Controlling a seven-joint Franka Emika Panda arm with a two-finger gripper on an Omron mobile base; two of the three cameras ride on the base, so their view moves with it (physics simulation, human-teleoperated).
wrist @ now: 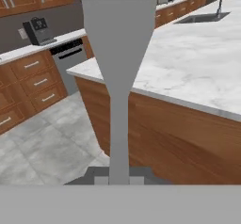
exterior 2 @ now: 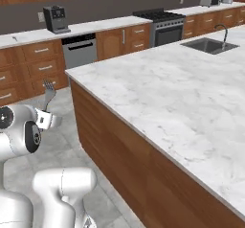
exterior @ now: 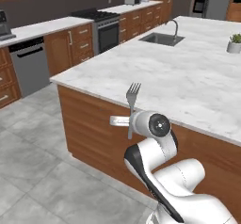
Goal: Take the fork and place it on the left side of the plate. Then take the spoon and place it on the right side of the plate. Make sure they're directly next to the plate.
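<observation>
Grey fork (exterior: 132, 100), plain, no pattern. Island top (exterior: 188, 77) white marble w/ grey veins, its side reddish-brown wood; floor (exterior: 33, 171) light grey tiles. Dishwasher (exterior: 29, 65) grey w/ black strip, stove (exterior: 107, 28) black.

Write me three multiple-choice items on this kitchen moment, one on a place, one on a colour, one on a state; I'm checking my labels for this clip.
1. Where is the fork?
A. Lying on the island counter
B. Held upright in the hand, in front of the island's edge
C. In the sink

2. What colour is the island counter top?
A. White-grey marble
B. Black
C. Bright blue

3. What is the hand doing?
A. Open and empty
B. Shut on a spoon
C. Shut on the fork

Answers:
1. B, the tines point up above the hand, short of the island's wooden side.
2. A, pale veined marble shows in both base views.
3. C, the hand view shows the handle clamped between the fingertips.
</observation>
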